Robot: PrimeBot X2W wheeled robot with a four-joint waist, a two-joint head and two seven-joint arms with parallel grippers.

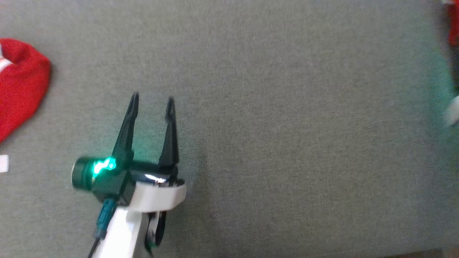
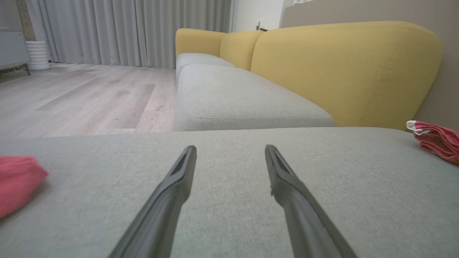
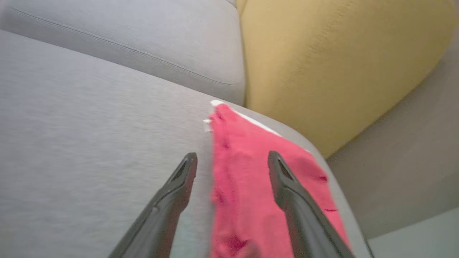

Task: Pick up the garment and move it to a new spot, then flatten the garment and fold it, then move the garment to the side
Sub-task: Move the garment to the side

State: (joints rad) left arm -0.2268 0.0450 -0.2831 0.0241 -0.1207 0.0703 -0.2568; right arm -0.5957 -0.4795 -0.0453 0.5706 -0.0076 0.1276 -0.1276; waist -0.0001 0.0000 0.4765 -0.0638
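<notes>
Red garment (image 3: 244,186) lying at the corner of the grey cushion (image 3: 89,143), beside the yellow backrest (image 3: 322,53).
Over it hangs the right tool (image 3: 232,157), fingers apart; the left tool (image 1: 152,98), also spread wide, hovers above the cushion, well away.

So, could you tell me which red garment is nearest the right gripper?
The garment by the yellow backrest, beneath the right gripper; the other garment lies beyond the left gripper.
</notes>
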